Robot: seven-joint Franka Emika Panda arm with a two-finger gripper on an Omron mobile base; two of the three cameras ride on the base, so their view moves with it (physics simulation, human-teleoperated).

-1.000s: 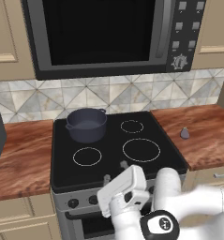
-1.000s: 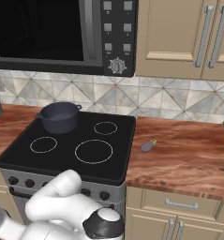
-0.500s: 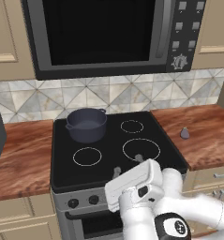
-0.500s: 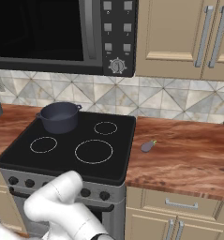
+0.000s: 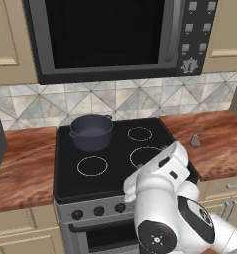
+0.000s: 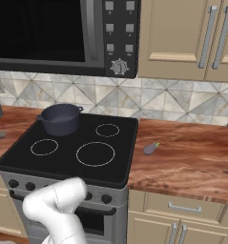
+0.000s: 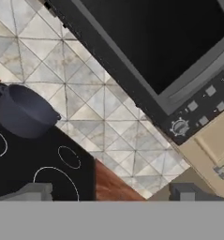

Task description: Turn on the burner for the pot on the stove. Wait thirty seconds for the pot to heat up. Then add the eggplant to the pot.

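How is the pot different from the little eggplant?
The pot is much bigger than the eggplant. The pot is round, dark blue-grey and open on top with side handles; the eggplant is a small grey-purple teardrop lump. The pot stands on the back left ring of the stove; the eggplant lies on the wooden counter to the stove's right. Both are untouched.
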